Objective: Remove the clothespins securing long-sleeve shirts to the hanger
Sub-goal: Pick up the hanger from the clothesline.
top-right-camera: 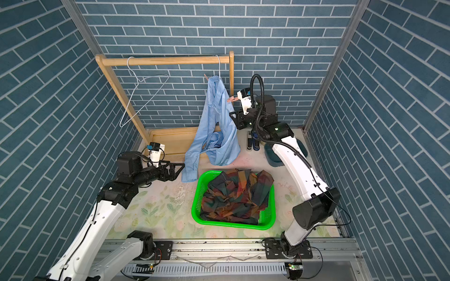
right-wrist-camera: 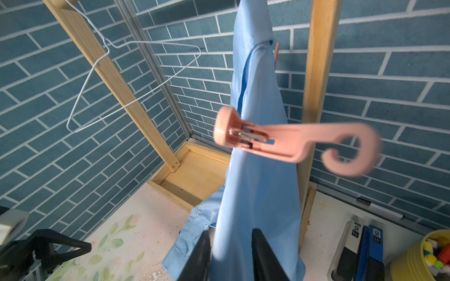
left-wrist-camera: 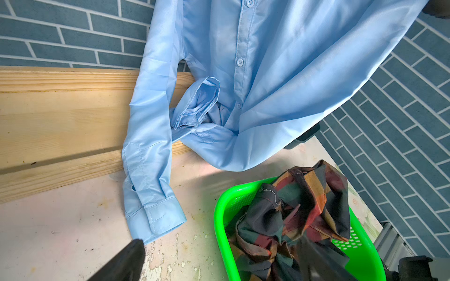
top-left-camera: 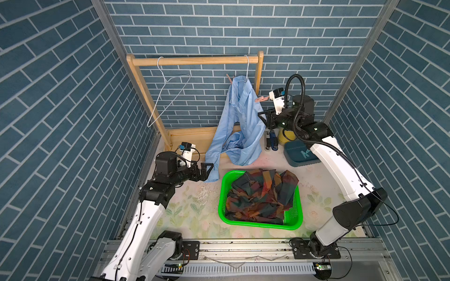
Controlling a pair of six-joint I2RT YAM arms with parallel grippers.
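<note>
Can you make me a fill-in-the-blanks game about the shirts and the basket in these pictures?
1. The plaid shirt lies crumpled in the ___ basket.
2. The pale blue shirt hangs on the ___ rack.
3. The clothespin beside the pale blue shirt is coloured ___.
4. The left gripper has its jaws ___.

Missing words: green, wooden, pink, open.

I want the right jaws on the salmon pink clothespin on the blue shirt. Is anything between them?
Yes. The pale blue collared shirt hangs between the jaws of the right gripper, short of the salmon pink plastic clothespin clipped on it. Nothing else shows between them; the wooden rack post stands behind the pin.
</note>
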